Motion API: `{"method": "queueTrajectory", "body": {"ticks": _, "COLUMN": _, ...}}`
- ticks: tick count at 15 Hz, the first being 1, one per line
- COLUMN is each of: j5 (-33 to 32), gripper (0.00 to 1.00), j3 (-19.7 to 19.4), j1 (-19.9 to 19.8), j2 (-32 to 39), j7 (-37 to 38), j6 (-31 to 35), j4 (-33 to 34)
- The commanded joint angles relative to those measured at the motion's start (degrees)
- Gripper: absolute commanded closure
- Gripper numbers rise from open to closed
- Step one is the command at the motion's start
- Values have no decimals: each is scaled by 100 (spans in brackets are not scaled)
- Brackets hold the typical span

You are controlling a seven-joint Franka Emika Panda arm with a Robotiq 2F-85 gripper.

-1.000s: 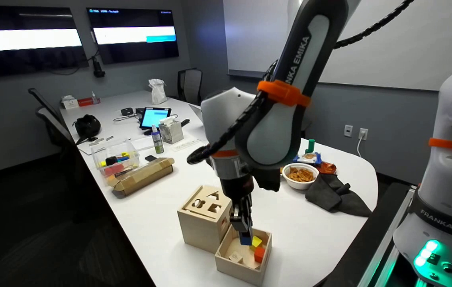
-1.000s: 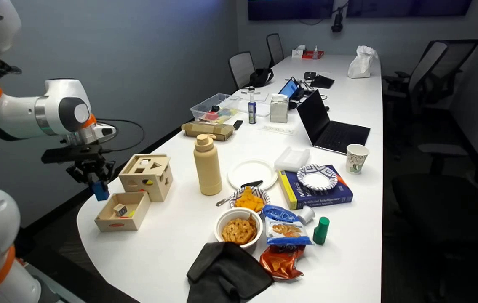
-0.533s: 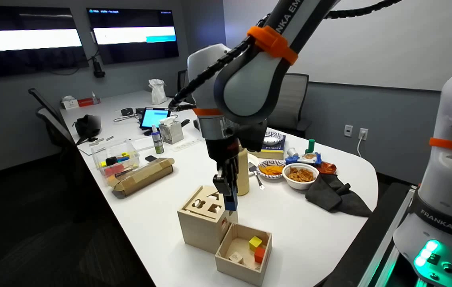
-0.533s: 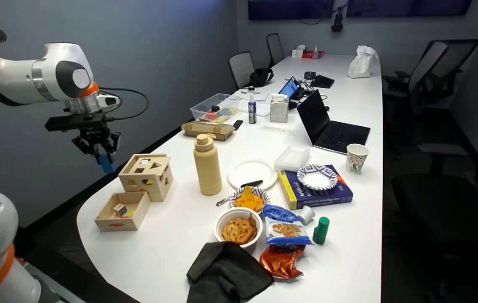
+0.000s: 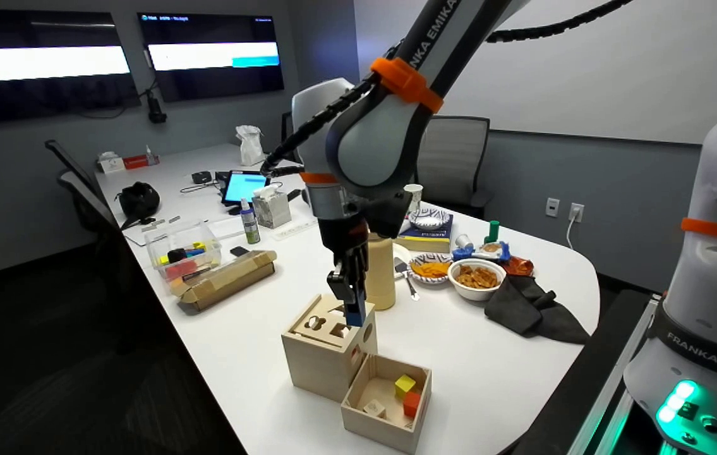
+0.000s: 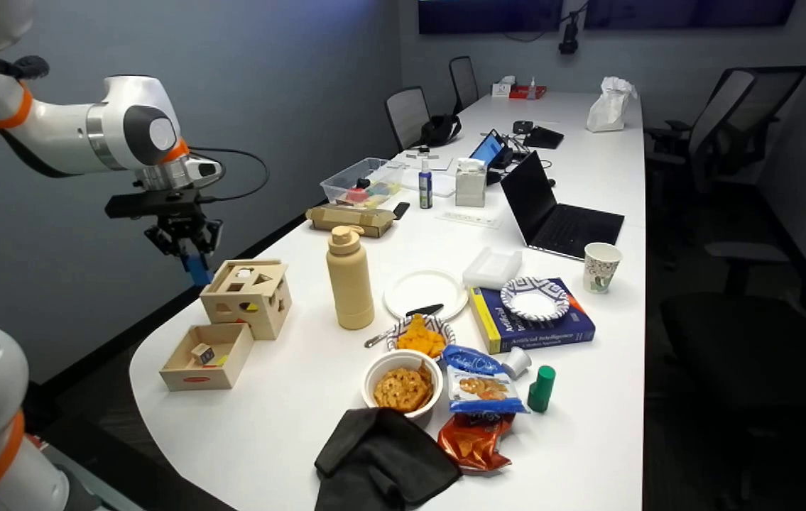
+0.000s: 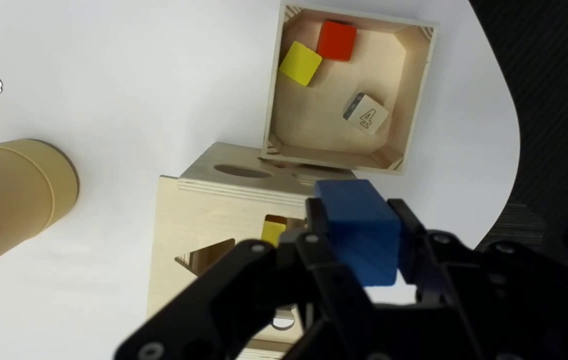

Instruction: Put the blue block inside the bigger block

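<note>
pinches the blue block (image 7: 363, 235) in the gripper (image 7: 359, 216), up off the surface (image 6: 282, 426), close to a top edge of the bigger block (image 5: 325, 354); can't say if directly over it. just beside the bigger block, has an open tray (image 7: 339, 161) with a red piece (image 7: 337, 41), a yellow piece (image 7: 301, 63) and a wooden piece (image 7: 370, 114) inside.

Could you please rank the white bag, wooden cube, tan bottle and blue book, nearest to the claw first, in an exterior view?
1. Wooden cube: picture right of the claw, lower.
2. Tan bottle: right of the cube.
3. Blue book: right of the bottle.
4. White bag: upper right, far back.
</note>
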Motion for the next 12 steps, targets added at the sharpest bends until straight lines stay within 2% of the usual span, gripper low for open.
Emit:
{"method": "queueTrajectory", "body": {"ticks": 1, "j5": -129, "gripper": 91, "j3": -42, "j1": -22, "j2": 420, "j7": 28, "j6": 126, "j4": 353}}
{"method": "queueTrajectory", "body": {"ticks": 12, "j5": -80, "gripper": 91, "j3": -238, "j1": -14, "j2": 1113, "j7": 139, "j6": 716, "j4": 753}}
